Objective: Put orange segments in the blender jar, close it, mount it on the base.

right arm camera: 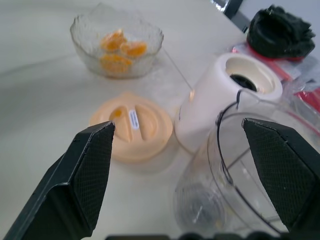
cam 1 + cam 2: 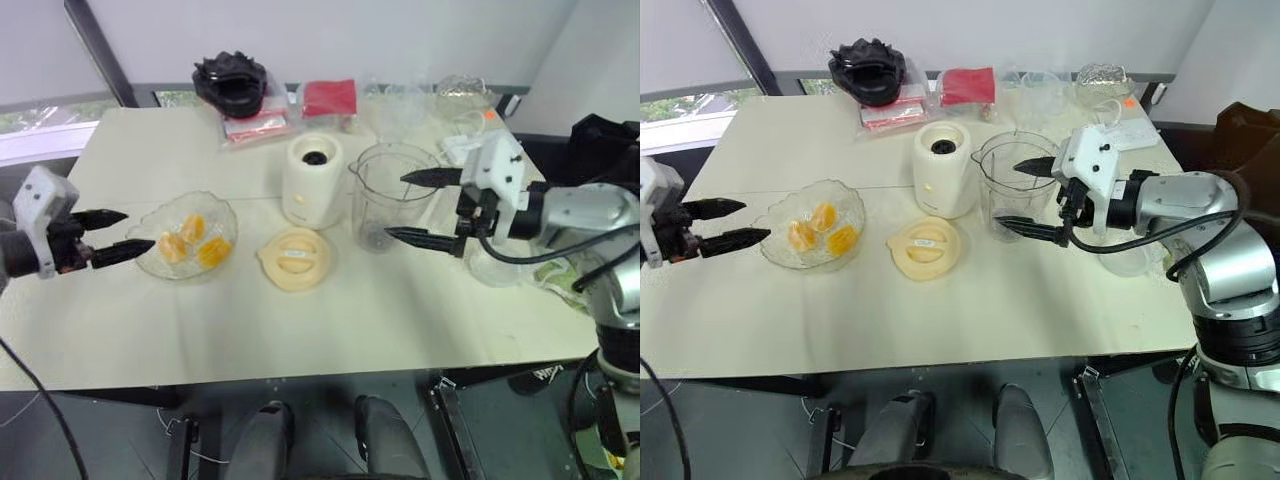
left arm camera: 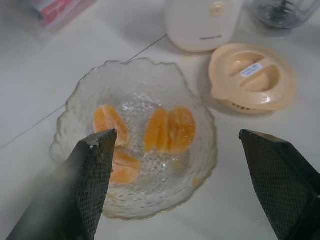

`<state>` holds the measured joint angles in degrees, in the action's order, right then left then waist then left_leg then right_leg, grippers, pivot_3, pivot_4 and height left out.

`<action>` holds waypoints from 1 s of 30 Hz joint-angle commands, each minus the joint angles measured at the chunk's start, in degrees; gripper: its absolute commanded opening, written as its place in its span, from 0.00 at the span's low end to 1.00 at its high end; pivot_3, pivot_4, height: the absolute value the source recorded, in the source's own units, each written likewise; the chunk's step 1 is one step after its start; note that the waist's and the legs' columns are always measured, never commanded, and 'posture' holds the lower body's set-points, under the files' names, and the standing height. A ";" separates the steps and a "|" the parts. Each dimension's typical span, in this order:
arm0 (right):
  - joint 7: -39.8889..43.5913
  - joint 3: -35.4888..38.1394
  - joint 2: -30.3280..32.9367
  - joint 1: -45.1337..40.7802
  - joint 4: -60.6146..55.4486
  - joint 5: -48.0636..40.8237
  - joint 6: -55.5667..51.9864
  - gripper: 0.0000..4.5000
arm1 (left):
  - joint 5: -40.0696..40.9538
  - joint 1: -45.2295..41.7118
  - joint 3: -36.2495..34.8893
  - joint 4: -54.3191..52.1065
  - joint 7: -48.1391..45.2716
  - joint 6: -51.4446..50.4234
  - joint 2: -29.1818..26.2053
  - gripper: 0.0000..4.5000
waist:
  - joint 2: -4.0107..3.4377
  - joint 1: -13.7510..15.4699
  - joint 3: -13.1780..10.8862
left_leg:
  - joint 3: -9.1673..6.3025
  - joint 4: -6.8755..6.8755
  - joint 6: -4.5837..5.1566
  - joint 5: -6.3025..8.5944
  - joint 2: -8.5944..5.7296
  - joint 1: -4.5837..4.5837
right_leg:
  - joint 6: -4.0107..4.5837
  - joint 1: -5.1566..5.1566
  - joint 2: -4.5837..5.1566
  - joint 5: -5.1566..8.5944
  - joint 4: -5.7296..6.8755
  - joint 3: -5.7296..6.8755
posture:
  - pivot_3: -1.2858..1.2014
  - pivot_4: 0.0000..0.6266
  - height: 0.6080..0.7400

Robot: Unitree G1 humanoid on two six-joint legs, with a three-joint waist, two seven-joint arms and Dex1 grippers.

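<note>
Three orange segments [image 2: 190, 243] lie in a scalloped clear glass bowl [image 2: 150, 222] at the table's left. My left gripper [image 2: 138, 229] hovers open just left of the bowl, its fingers pointing at the rim and empty. The wrist view looks between its fingertips at the segments [image 3: 170, 127]. The clear blender jar [image 2: 385, 160] stands upright and uncovered right of the cream base [image 2: 313, 185]. My right gripper [image 2: 394, 206] is open beside the jar's right side, fingers wide, one by the rim and one lower. The jar [image 1: 240, 165] shows between them, not gripped.
A flat cream-yellow lid [image 2: 297, 258] lies in front of the base, between bowl and jar. At the back are a black object [image 2: 232, 82], red packets [image 2: 330, 97] and clear glassware [image 2: 460, 88]. Another clear container [image 2: 495, 268] stands under my right forearm.
</note>
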<state>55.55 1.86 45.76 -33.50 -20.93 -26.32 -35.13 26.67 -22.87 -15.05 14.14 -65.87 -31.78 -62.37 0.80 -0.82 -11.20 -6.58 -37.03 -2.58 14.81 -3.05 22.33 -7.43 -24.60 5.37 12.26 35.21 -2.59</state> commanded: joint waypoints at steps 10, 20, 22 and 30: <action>-10.78 2.60 -2.78 7.55 -14.33 -3.87 -5.36 0.94 | -20.05 -30.79 22.06 40.75 -12.48 14.67 11.58 0.91 | 0.16 0.01 0.00 | -0.02 -0.04 0.01 0.00 -0.05 0.07 | -0.06 -0.01 0.01 -0.03 0.02 0.02 | 0.52 0.24 1.00; -16.80 3.53 -3.14 10.95 -19.65 -5.88 -8.33 0.94 | -31.25 -36.98 27.44 55.82 -11.31 24.61 17.75 0.91 | 0.22 -0.15 -0.02 | -0.01 -0.05 0.03 0.01 -0.03 0.07 | -0.11 -0.05 0.01 -0.05 0.07 0.01 | 0.52 0.24 1.00; -17.25 3.40 -2.93 10.91 -19.74 -6.13 -8.54 0.94 | -32.90 -37.74 27.97 57.22 -10.20 25.76 18.56 0.91 | 0.25 -0.07 -0.01 | -0.02 -0.07 0.04 0.01 -0.03 0.08 | -0.13 -0.05 0.01 -0.06 0.07 0.01 | 0.52 0.24 1.00; -16.71 3.71 -1.02 9.51 -19.09 -7.47 -9.23 0.94 | -39.13 -41.33 29.87 60.38 -9.33 27.70 21.76 0.91 | 0.31 0.00 -0.02 | -0.03 -0.11 0.04 0.01 -0.05 0.10 | -0.22 -0.03 0.01 -0.11 0.07 0.01 | 0.52 0.24 1.00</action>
<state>38.67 3.56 44.02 -22.41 -38.50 -32.79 -44.47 -10.96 -62.14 14.37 74.26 -75.41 -5.17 -40.72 1.11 -0.82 -11.21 -6.61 -37.14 -2.54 14.82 -3.10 22.44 -7.65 -24.63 5.38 12.15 35.28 -2.58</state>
